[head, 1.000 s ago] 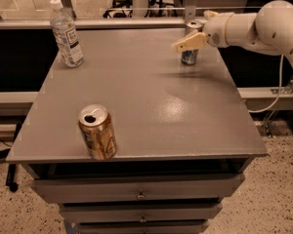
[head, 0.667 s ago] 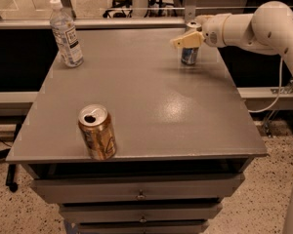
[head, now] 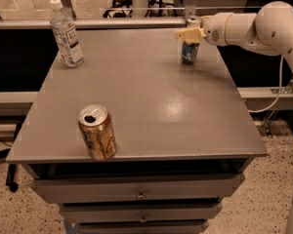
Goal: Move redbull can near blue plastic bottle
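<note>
The redbull can (head: 189, 51), slim, silver and blue, stands at the far right of the grey table (head: 146, 106). My gripper (head: 191, 33) reaches in from the right and sits around the can's upper part. A cream finger (head: 184, 33) crosses the can's front, and the gripper is still closing on it. The can's base is at or just above the tabletop. The blue plastic bottle (head: 66, 33), clear with a white cap and a label, stands upright at the far left corner, well apart from the can.
A wider gold can (head: 96, 131), opened, stands near the front left edge. My white arm (head: 254, 26) stretches over the table's right rear side. Drawers (head: 139, 195) sit below the tabletop. A glass barrier (head: 122, 21) runs behind the table.
The gripper's finger has swung from a downward slant to level across the can. The can, the bottle and the gold can stay about where they were.
</note>
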Motion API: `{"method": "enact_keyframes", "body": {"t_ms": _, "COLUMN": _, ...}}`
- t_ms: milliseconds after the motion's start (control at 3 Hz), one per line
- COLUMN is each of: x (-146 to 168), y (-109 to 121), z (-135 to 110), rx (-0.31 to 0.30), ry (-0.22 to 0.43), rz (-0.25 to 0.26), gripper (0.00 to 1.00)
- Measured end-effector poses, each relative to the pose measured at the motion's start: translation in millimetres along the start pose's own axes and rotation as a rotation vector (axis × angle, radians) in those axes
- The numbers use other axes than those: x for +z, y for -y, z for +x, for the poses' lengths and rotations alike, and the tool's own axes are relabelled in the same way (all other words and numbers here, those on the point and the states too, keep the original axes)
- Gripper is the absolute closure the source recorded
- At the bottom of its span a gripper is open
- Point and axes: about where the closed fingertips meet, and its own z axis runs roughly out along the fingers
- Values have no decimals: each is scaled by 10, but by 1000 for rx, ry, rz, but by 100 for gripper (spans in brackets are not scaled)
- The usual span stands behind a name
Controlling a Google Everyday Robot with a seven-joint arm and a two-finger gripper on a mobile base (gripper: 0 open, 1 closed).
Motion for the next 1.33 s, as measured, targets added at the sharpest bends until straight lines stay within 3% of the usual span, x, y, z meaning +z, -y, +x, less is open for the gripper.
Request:
{"method": "enact_keyframes", "body": {"t_ms": 333, "x": -26, "y": -131, "z": -296, "rx": -6, "ry": 70, "rz": -45, "gripper": 88}}
{"method": "enact_keyframes", "body": {"t_ms": 667, "x": -3, "y": -336, "z": -784, "rx": -32, "ry": 164, "rz": -103, "gripper": 100}}
{"method": "enact_keyframes", "body": {"t_ms": 1000, "x": -2, "y": -337, "z": -784, "rx": -32, "ry": 165, "rz": -103, "gripper": 100}}
{"method": "enact_keyframes", "body": {"t_ms": 1333, "x": 94, "y": -487, "z": -860, "rx": -15, "ry": 200, "rz": -121, "gripper": 100}}
